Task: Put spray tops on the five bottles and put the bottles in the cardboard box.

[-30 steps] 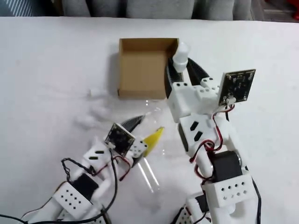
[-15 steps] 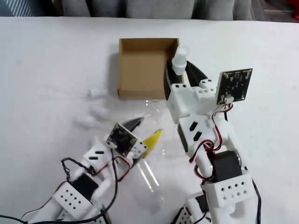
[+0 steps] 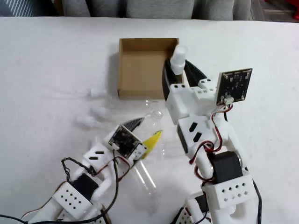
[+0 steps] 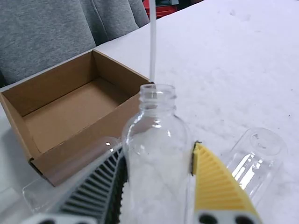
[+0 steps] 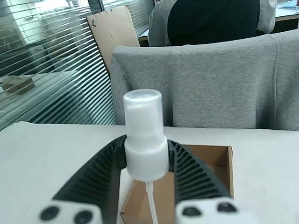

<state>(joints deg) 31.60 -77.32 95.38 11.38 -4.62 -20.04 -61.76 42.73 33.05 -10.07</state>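
Note:
My right gripper (image 3: 177, 66) is shut on a white spray top (image 3: 178, 56) at the near right corner of the cardboard box (image 3: 140, 65). In the right wrist view the spray top (image 5: 143, 133) sits between the black fingers, its thin tube hanging below. My left gripper (image 3: 149, 127) is shut on a clear bottle (image 3: 153, 115) in front of the box. Seen from the left wrist, the bottle (image 4: 156, 140) is upright between the grey and yellow fingers, and the tube (image 4: 153, 42) hangs just above its open mouth. The box (image 4: 70, 107) holds nothing.
Three loose white spray tops (image 3: 96, 112) lie on the table left of the left arm. A second clear bottle (image 3: 142, 175) lies on its side between the arms, and another bottle (image 4: 254, 156) lies beside the yellow finger. The table is white.
The right gripper has shifted slightly left with the spray top. The left gripper has edged forward and to the right, its bottle staying under the tube.

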